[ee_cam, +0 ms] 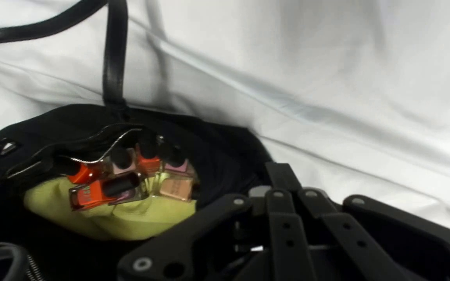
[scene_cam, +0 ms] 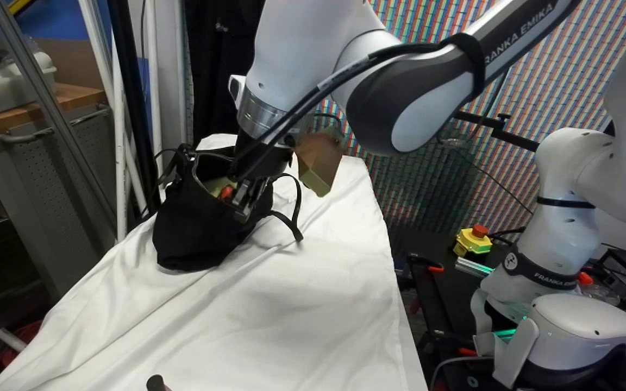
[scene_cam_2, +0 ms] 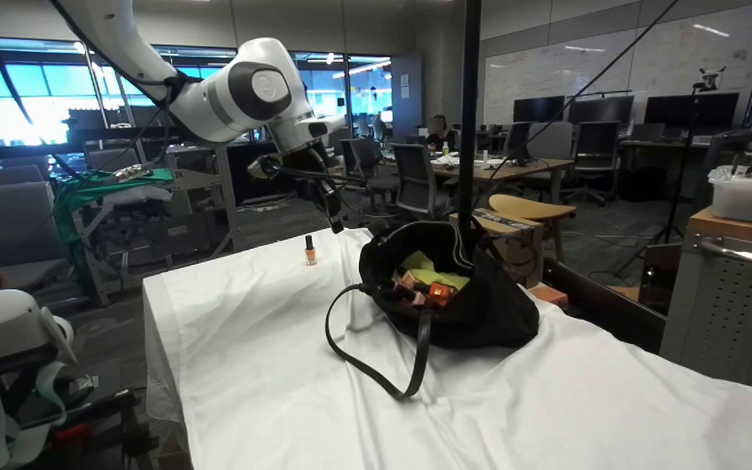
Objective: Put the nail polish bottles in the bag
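The black bag (scene_cam: 199, 233) slouches open on the white cloth, and it also shows in an exterior view (scene_cam_2: 487, 313) and the wrist view (ee_cam: 225, 148). Several nail polish bottles lie in it on the yellow-green lining (ee_cam: 131, 226), among them an orange-red bottle (ee_cam: 88, 195) and a peach bottle (ee_cam: 176, 188). One orange bottle (scene_cam_2: 310, 251) stands upright on the table outside the bag; its black cap (scene_cam: 156, 383) shows at the frame's bottom edge. My gripper (ee_cam: 281, 175) is shut with nothing seen in it. It is beside the bag's opening, above the rim side, also seen in both exterior views (scene_cam: 244, 202) (scene_cam_2: 337, 224).
The bag's looped handle (scene_cam_2: 422, 356) lies on the white cloth-covered table (scene_cam_2: 252, 365). Pale poles (scene_cam: 120, 141) and a grey cabinet (scene_cam: 63, 168) stand past the table's side. A further arm (scene_cam: 555, 244) stands at the other side.
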Robot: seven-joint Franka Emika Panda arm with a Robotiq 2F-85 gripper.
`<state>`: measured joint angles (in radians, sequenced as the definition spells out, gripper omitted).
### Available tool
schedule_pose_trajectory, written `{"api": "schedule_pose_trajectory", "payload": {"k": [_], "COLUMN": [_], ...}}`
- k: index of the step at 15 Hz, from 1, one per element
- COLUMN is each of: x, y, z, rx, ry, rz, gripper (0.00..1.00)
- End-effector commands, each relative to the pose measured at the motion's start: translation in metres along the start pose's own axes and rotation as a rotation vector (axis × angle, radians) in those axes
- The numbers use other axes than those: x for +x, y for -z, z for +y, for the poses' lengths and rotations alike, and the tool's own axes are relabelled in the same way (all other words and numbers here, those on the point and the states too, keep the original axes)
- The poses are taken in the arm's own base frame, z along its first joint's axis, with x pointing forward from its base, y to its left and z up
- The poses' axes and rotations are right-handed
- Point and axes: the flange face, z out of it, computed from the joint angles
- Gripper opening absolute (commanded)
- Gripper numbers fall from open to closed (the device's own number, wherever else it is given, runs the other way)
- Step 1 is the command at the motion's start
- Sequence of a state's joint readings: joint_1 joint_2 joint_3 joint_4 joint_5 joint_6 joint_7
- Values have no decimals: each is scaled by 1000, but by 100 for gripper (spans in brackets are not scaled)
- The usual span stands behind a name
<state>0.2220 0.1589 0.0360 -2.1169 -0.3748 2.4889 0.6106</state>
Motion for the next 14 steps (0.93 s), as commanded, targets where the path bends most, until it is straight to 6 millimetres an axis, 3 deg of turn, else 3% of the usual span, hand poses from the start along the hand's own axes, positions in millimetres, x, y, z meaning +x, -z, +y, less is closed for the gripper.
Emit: {"api": "schedule_pose_trajectory", "payload": {"k": [1,11,12,14], "x": [-22,-39,-39,-36], "y": [-6,-38,-40,-43], "z": [-28,-98,-104,-113], "rx": [83,169,178,185], "ry": [118,246,259,274], "rz": [-8,-132,-139,-156], "gripper": [14,14,39,42]}}
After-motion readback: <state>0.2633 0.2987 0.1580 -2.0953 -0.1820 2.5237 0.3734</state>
